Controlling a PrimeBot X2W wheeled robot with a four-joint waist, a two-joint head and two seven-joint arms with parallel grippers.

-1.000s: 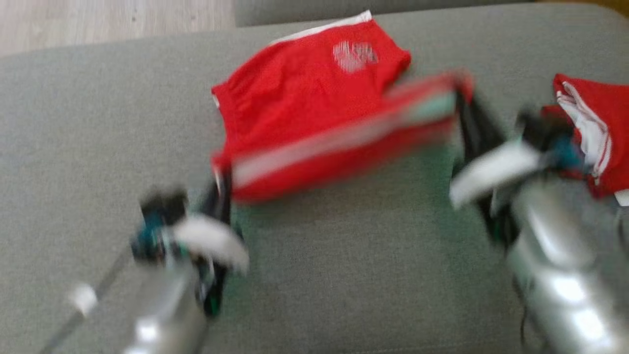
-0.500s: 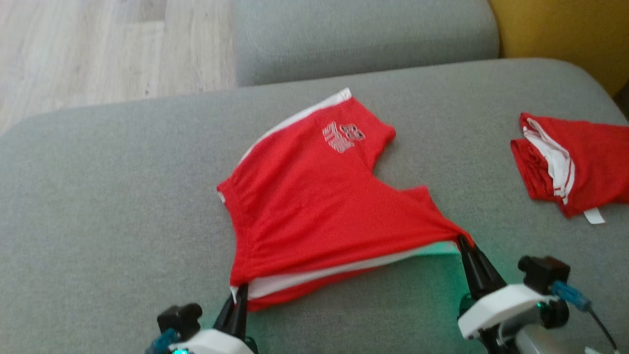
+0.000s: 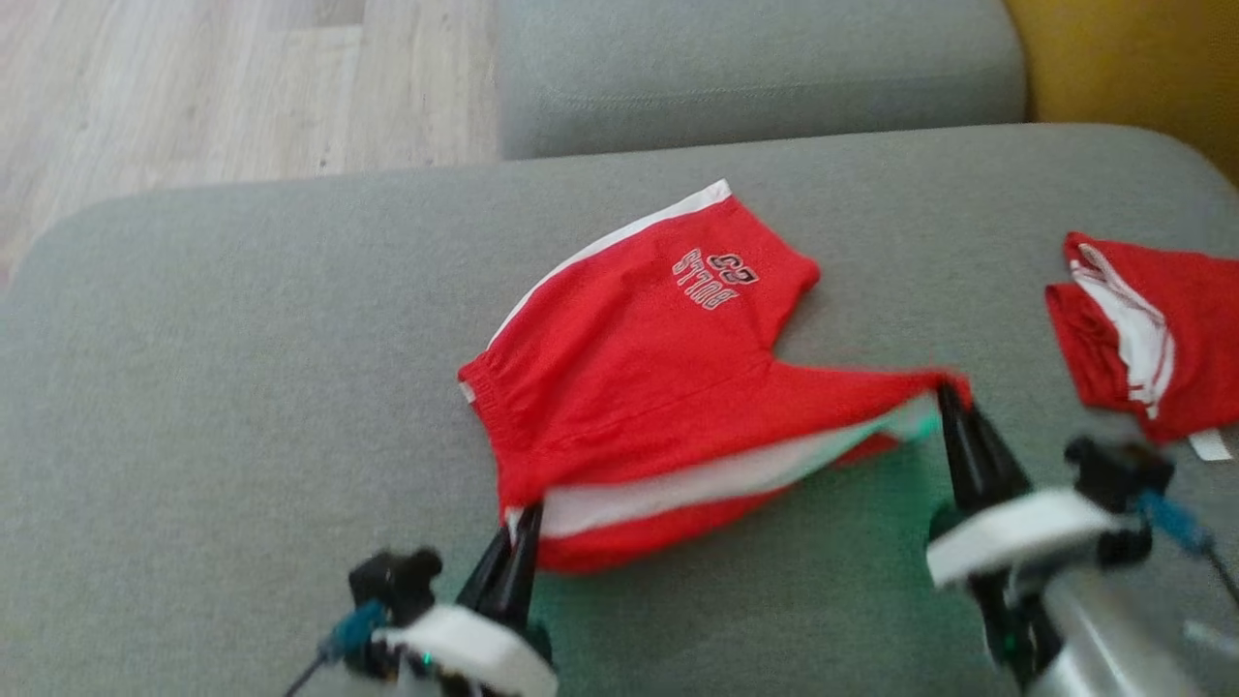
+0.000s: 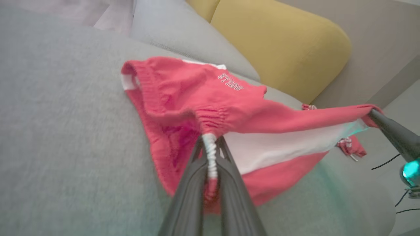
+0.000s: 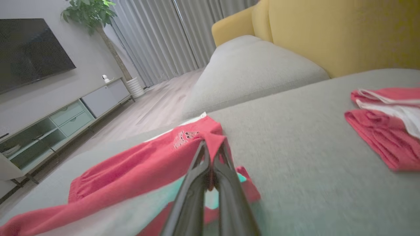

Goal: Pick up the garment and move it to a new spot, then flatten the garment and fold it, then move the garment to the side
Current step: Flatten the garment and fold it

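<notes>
From the head, we are looking down at one grey sofa seat (image 3: 242, 407) where the red shorts (image 3: 639, 378) are lying, their far leg flat with its white lettering upward. Our left gripper (image 3: 528, 523) is pinching the waistband end of the near edge, and our right gripper (image 3: 947, 402) is pinching the near leg's hem corner, so that edge is hanging stretched between the two, raised off the cushion. A second red garment (image 3: 1133, 339), folded and white-trimmed, is lying well apart at the right. We are counting two garments and two grippers.

Through the left wrist camera, we are seeing our two dark fingers pressing together on the gathered waistband. The red shorts are spreading away beyond them, and the right gripper's finger is gripping the far corner. One yellow cushion (image 4: 279, 46) is standing behind.

Through the right wrist camera, our fingers are clamping the red hem corner, the red shorts are trailing leftward, and the second red garment is resting on the seat at the right.
</notes>
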